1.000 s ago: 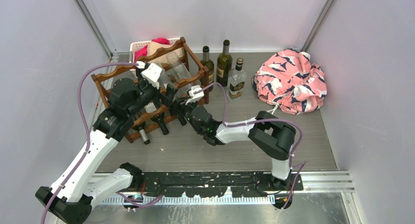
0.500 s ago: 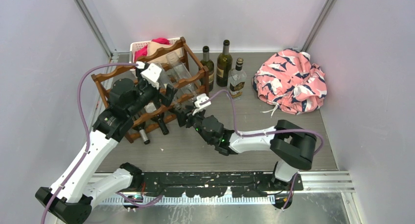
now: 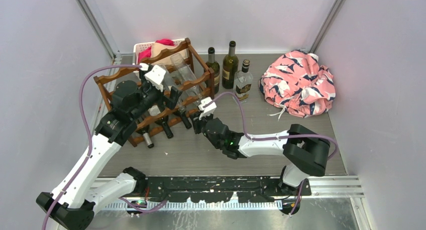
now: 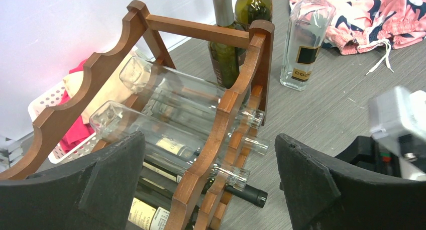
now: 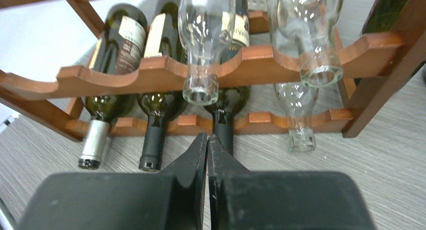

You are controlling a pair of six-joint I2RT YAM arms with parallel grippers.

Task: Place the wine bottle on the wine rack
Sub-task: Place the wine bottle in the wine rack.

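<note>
While wine rack (image 5: 125, 73) holds 6 btls (image 5: 202, 34), 3 standing btls (image 3: 230, 64) beside

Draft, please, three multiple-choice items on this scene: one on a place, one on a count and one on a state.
1. Where is the basket relative to the rack?
A. In front of it
B. Behind it
C. On top of it

2. How many bottles stand upright to the right of the rack?
A. Two
B. Three
C. Five

3. What state is the right gripper in?
A. Shut and empty
B. Wide open
C. Shut on a bottle neck

Answers:
1 B, since the basket shows beyond the rack's far side.
2 B, since two green and one clear stand there.
3 A, since its jaws meet with nothing between them.
</note>
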